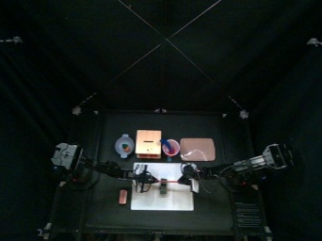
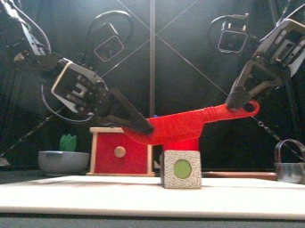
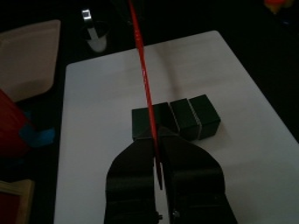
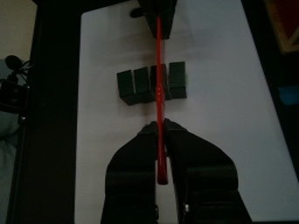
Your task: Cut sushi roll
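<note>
Sushi roll [image 4: 153, 83]: matt dark green wrap; cut end in front view shows a speckled off-white rim around a smooth green centre. White board [image 4: 222, 131]: smooth, matt, plastic-looking; red knife [image 2: 191, 127] is glossy red plastic, seen as a thin red edge in both wrist views. Left gripper [image 3: 158, 162] and right gripper [image 4: 162, 157]: black, slightly sheened plastic; box [image 2: 119, 150] behind has pale wood-look edges around a red face.
</note>
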Available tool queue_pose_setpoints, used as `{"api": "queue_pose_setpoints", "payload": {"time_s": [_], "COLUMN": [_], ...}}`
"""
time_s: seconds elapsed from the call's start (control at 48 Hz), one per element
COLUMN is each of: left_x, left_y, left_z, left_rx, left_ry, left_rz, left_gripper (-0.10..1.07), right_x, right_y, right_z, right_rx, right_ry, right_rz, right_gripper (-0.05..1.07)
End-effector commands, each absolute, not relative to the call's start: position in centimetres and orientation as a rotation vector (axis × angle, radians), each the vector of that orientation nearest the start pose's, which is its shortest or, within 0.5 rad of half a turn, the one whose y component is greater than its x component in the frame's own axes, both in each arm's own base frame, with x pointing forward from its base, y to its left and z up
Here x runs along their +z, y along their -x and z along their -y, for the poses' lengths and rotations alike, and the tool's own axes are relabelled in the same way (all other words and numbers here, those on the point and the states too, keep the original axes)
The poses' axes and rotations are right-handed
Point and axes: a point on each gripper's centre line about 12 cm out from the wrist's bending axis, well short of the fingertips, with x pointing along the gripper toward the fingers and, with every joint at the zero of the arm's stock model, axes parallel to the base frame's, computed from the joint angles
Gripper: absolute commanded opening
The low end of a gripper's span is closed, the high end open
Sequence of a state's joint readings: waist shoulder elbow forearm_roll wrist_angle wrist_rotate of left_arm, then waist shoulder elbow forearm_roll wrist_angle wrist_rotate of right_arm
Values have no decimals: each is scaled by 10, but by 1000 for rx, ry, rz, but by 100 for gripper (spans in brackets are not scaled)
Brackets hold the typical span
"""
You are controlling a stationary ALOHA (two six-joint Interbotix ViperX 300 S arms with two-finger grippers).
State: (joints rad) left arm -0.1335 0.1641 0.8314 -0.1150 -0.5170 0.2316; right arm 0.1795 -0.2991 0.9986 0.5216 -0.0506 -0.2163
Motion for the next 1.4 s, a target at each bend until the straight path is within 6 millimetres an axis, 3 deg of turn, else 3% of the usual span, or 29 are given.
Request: {"api": "queue_pose_setpoints", "payload": {"time_s": [0.0,0.417,0.75,1.208,1.375], "left_x": [111,92,110,99,85], "left_y": [-378,-377,-378,-377,-373], "left_z": [44,41,38,37,37], "left_rx": [-110,-116,-118,-119,-125], "left_ry": [-180,-192,-209,-209,-207], "left_rz": [-469,-563,-521,-556,-629], "left_gripper": [29,29,29,29,29], "right_x": [171,160,186,171,153], "right_y": [-289,-289,-293,-293,-292], "right_z": [-52,-50,-44,-43,-42], "right_rx": [59,46,57,45,34], "right_ry": [-224,-214,-178,-185,-181], "right_rz": [-653,-679,-590,-644,-705], "right_gripper": [39,39,39,39,39]}}
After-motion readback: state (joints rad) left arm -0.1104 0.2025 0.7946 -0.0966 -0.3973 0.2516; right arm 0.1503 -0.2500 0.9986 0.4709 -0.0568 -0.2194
